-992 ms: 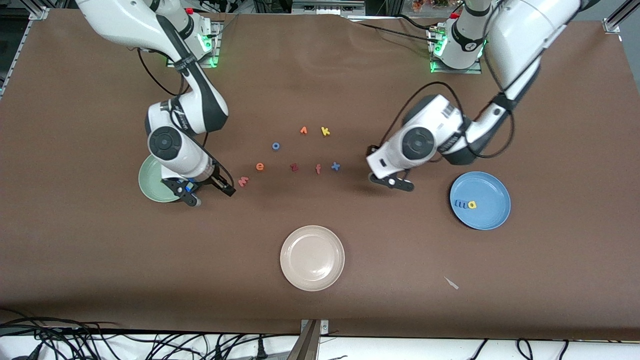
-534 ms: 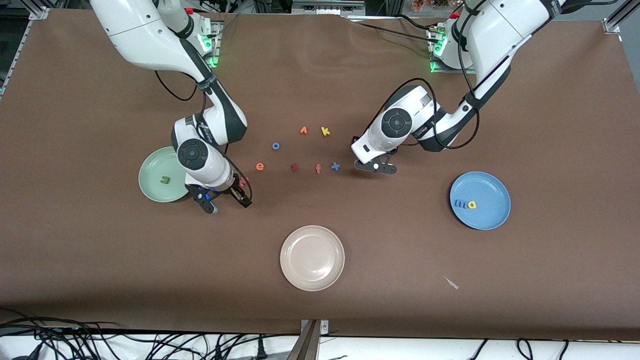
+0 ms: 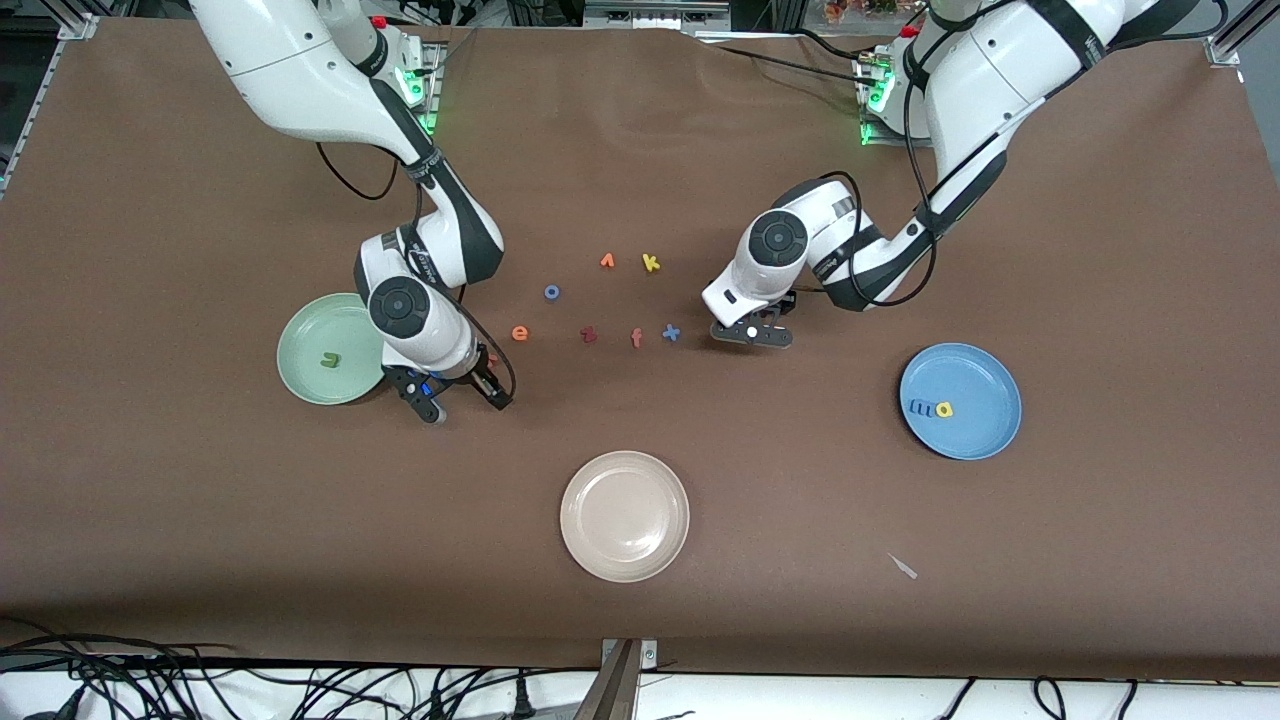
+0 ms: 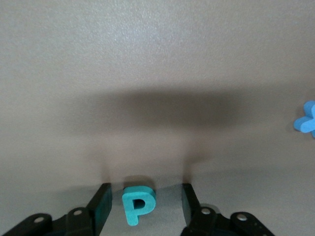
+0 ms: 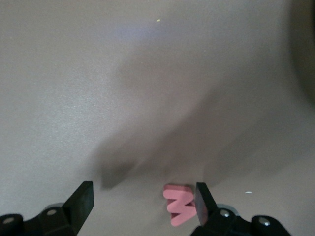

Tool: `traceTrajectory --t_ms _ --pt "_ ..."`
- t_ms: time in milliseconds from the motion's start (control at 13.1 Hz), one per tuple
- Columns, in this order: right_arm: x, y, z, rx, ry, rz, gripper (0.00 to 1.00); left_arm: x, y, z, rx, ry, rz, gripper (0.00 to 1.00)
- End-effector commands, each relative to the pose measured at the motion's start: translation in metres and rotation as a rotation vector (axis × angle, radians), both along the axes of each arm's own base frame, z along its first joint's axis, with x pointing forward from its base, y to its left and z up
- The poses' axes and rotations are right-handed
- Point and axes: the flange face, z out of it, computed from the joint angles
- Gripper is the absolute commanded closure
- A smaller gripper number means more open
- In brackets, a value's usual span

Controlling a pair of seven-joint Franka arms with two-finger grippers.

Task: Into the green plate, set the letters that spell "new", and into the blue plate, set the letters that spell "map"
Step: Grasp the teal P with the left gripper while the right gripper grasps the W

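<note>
**Change of state.** The right gripper (image 3: 467, 405) has moved off the rim of the green plate (image 3: 300, 365) and has come down to the bench (image 3: 200, 520) just beside that plate, in the middle band of the front view. The olive n (image 3: 329, 359) is now uncovered and lies in the plate. The left gripper (image 3: 752, 335) has travelled up the frame, away from the blue plate (image 3: 985, 385), and now sits at the end of the letter row, beside the blue x (image 3: 671, 333).

**Gripper state.**
- Right gripper: released, fingers spread wide. The pink w (image 5: 179, 204) lies on the bench between them, close against one finger.
- Left gripper: released, but narrower than a second ago. Its fingers straddle the teal p (image 4: 138, 204), with a gap on each side.

**Task status.** The blue m (image 3: 919, 408) and yellow a (image 3: 944, 409) lie in the blue plate. The orange e (image 3: 520, 333) remains on the bench in the row. Judged from this, both arms are at the grasp step: the p completes "map", and the w is the second letter of "new". The off-centre w may slide when the fingers close.
</note>
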Motion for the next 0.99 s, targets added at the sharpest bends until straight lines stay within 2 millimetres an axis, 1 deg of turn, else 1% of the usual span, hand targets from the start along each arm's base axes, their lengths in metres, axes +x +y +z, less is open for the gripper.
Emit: traceTrajectory --t_ms 0,76,153,229,305,534,610,687,763,839,916 --pt "-0.015 -0.004 0.000 -0.001 0.020 0.003 0.09 -0.001 0.000 -0.001 0.008 -0.018 -0.001 0.53" --pt "-0.015 -0.006 0.008 0.000 0.014 0.002 0.09 -0.001 0.001 -0.001 0.009 -0.017 0.003 0.66" --pt "-0.018 -0.007 0.011 0.000 0.014 0.003 0.09 0.000 0.003 -0.002 0.013 -0.014 0.010 0.84" --pt "-0.021 -0.008 0.009 -0.003 0.019 0.002 0.09 -0.001 0.003 -0.002 0.018 -0.013 0.029 0.96" --pt "-0.022 -0.009 0.013 -0.002 0.015 0.002 0.09 -0.001 0.002 -0.001 0.019 -0.015 0.031 1.00" --pt "-0.030 -0.011 0.005 0.002 0.007 0.001 0.09 0.005 0.004 0.006 0.018 -0.028 0.032 1.00" --pt "-0.032 -0.012 0.004 0.009 -0.012 0.002 0.11 0.010 0.005 0.014 0.023 -0.041 0.034 1.00" --pt "-0.035 -0.013 0.002 0.009 -0.011 0.003 0.14 0.020 0.007 0.027 0.052 -0.050 0.038 1.00" --pt "-0.036 -0.013 0.001 0.009 -0.009 0.001 0.17 0.035 0.010 0.044 0.098 -0.046 0.034 1.00" --pt "-0.038 -0.009 0.001 0.013 -0.007 0.007 0.21 0.049 0.012 0.060 0.140 -0.025 0.015 1.00" --pt "-0.038 -0.008 0.000 0.014 -0.007 0.008 0.24 0.063 0.020 0.073 0.172 0.000 -0.028 1.00"
